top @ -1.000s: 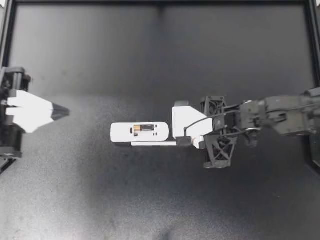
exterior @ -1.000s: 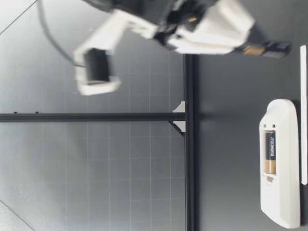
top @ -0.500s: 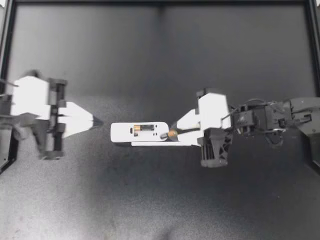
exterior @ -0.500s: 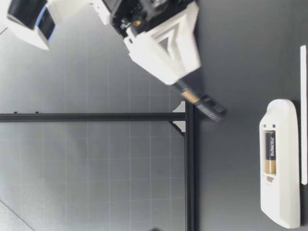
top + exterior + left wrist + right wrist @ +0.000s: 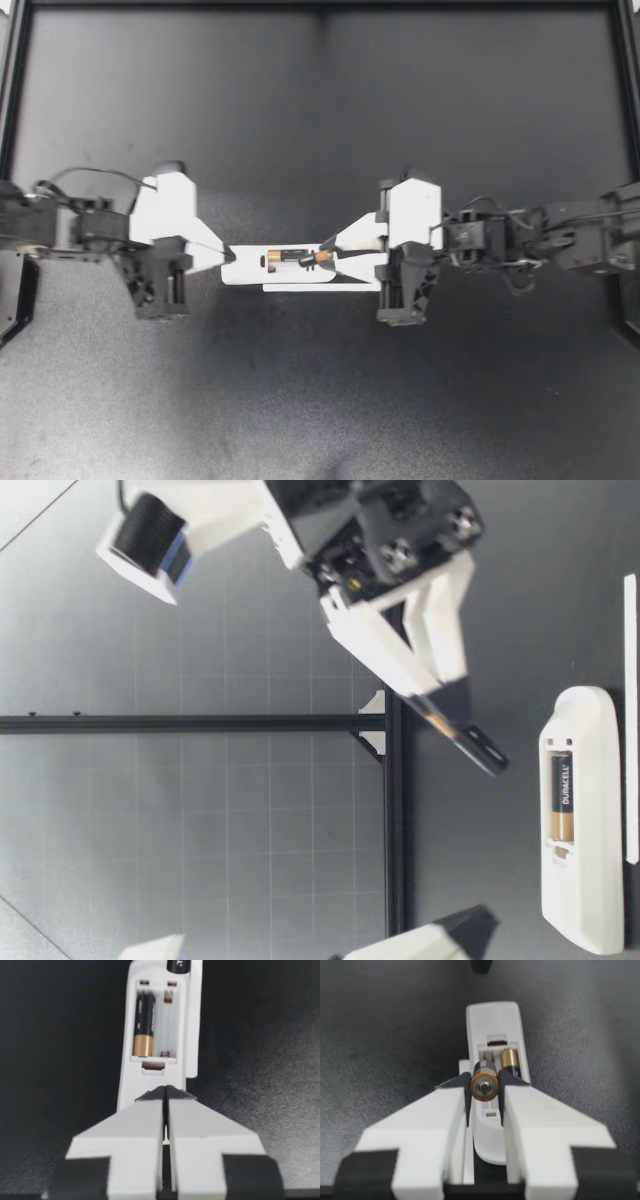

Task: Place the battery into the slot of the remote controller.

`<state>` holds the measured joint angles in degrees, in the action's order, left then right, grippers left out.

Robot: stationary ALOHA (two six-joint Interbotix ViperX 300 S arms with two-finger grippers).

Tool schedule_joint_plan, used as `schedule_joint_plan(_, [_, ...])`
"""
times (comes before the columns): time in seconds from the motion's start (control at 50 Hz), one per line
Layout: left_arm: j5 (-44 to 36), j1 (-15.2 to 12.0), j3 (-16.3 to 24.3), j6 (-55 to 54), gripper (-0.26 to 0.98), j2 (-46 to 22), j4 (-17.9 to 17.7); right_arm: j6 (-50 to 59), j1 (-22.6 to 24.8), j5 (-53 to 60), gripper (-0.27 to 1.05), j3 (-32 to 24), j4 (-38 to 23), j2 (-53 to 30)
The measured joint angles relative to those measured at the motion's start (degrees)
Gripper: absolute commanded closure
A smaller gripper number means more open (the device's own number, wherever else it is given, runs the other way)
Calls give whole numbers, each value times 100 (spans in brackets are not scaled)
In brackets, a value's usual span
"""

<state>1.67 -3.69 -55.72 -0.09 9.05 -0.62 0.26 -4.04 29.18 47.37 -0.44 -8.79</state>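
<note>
My right pincer (image 5: 325, 256) is gripping the battery (image 5: 485, 1086) end-on, angling it down over the remote (image 5: 245, 268).
One cell (image 5: 144, 1025) is already sitting in the remote, so I'm aiming for the empty slot (image 5: 167, 1025) beside it; my left pincer (image 5: 228, 258) is hovering clenched and empty at the remote's other end, probably to brace it.

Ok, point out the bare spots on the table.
Two wide bare patches of black table: one between the white remote controller and the frame, away from the thin white cover strip; one beyond that strip. The middle line is crowded: my left gripper at the remote's end, my right gripper holding the black-and-copper battery over it.
</note>
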Motion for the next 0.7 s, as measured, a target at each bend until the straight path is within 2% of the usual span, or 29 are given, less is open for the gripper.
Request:
schedule_joint_plan(0.32, [9, 0, 211, 53, 88, -756, 0, -9, -44, 123, 76, -114, 0, -264])
schedule_joint_plan(0.7, [-18, 0, 237, -18, 88, -844, 0, -18, -53, 334, 76, -237, -9, -580])
